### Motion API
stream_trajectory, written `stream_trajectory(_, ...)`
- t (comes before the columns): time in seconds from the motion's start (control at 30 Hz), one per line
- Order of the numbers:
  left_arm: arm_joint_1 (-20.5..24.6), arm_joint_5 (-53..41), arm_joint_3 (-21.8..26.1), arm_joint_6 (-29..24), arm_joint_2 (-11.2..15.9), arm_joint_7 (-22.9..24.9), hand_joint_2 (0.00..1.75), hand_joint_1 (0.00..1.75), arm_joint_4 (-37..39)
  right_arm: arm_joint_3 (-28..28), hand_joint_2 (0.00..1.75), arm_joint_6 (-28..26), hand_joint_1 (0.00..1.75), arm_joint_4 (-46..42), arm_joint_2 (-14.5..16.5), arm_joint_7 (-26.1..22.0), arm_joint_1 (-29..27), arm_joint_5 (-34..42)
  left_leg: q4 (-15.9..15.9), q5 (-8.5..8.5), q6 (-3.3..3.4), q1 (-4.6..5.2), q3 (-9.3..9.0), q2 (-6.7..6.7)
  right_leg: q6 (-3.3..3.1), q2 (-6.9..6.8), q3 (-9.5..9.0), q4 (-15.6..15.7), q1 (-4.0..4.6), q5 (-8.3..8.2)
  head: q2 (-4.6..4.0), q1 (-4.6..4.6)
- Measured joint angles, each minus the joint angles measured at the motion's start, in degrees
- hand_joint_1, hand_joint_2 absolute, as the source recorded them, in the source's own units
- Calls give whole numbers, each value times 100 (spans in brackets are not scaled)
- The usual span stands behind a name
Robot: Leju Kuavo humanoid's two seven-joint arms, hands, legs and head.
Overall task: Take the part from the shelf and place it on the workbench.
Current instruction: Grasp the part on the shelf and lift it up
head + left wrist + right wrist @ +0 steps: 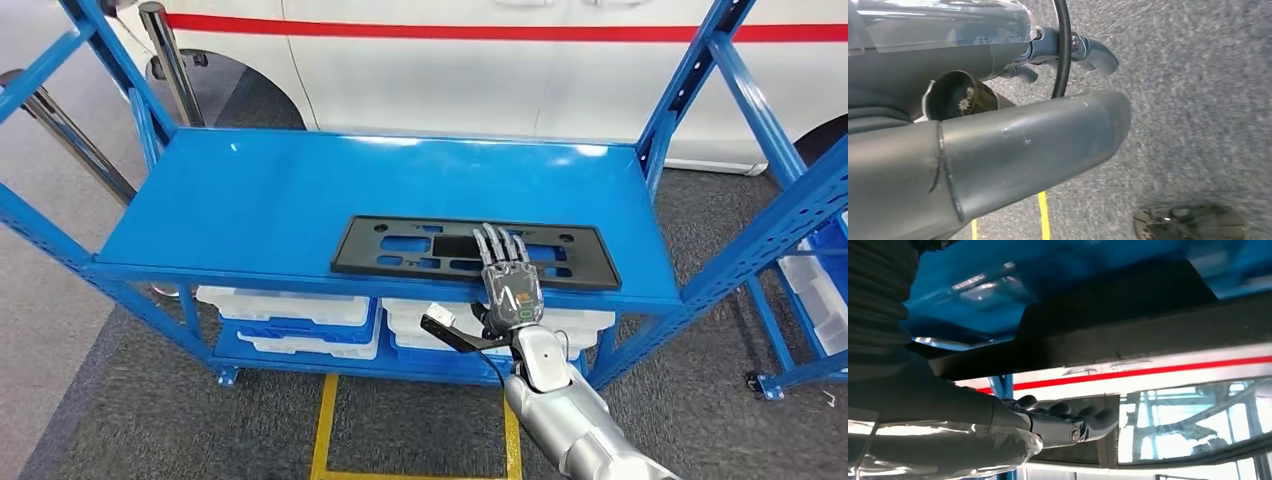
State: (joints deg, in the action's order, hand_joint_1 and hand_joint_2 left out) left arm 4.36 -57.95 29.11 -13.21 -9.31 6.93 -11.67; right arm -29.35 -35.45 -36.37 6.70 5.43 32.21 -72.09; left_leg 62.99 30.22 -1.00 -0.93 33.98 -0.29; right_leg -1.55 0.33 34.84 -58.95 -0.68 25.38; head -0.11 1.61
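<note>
Centre frame, I am laying my right hand (510, 280), fingers outstretched and gripping nothing, over the black plastic plate (470, 253) near the blue shelf's (250, 200) front edge; I should curl under that edge.

The blue shelf (250, 200) has wide bare room to the left of and behind the flat black part (400, 248), which lies along the front edge. The right hand (510, 280) reaches over the part's right half. Slanted blue posts (700, 80) fence both ends of the shelf. A white vehicle (450, 80) stands just behind it. White bins (290, 310) crowd the lower shelf.
</note>
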Motion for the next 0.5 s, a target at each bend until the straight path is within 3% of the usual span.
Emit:
stream_trajectory(0.07, 2, -4, 10, 3, -3, -3, 0, 0, 0, 0, 175, 74, 0, -2, 30, -79, -14, -7, 792, 296, -19, -1, 435, 0, -48, -11, -56, 2, 19, 49, 0, -3)
stream_trajectory(0.1, -3, -5, 17, 4, -5, -5, 0, 0, 0, 0, 175, 103, 0, -7, 43, -112, -31, -8, 1101, 355, -19, -1, 636, 1, -58, -10, -84, 1, 33, 74, 0, -3)
stream_trajectory(0.13, -10, -7, 23, 5, -6, -8, 0, 0, 0, 0, 175, 121, 0, -14, 54, -135, -49, -8, 1205, 289, -9, 0, 744, 1, -63, -6, -120, 0, 47, 102, 0, -4)
stream_trajectory(0.17, -15, -8, 29, 5, -6, -10, 0, 0, 0, 0, 175, 129, 0, -22, 63, -150, -62, -8, 1064, 96, 12, 4, 729, 1, -64, 1, -168, -1, 60, 134, 0, -4)
stream_trajectory(0.23, -17, -8, 36, 5, -3, -11, 0, 0, 0, 0, 175, 131, 0, -45, 87, -165, -73, -8, 299, -412, 91, 27, 435, 1, -55, 11, -275, 2, 83, 209, 0, -1)
stream_trajectory(0.27, -14, -7, 37, 4, -1, -13, 0, 0, 0, 0, 175, 133, 0, -54, 97, -167, -74, -8, -58, -560, 132, 46, 278, 3, -41, 14, -308, -2, 97, 243, 0, -1)
stream_trajectory(0.3, -6, -7, 38, 5, 1, -14, 0, 0, 0, 0, 175, 136, 0, -63, 107, -169, -79, -8, -286, -618, 163, 64, 179, 5, -20, 15, -319, -2, 103, 264, 0, 0)
stream_trajectory(0.37, 1, -8, 40, 5, 4, -18, 0, 0, 0, 0, 175, 142, 0, -75, 116, -178, -91, -8, -412, -579, 192, 88, 127, 8, 28, 19, -312, 10, 108, 278, 0, -2)
stream_trajectory(0.43, -8, -13, 43, 4, 1, -28, 0, 0, 1, 0, 175, 144, 0, -102, 118, -208, -118, -6, -488, -588, 226, 49, 80, 23, 82, 19, -303, -6, 116, 317, 0, 0)
stream_trajectory(0.5, -6, -17, 46, 19, -1, -61, 0, 0, 1, -2, 175, 146, 27, -125, 116, -258, -146, 2, -565, -603, 266, 4, 20, 49, 141, 13, -138, -341, 112, 515, 0, 11)
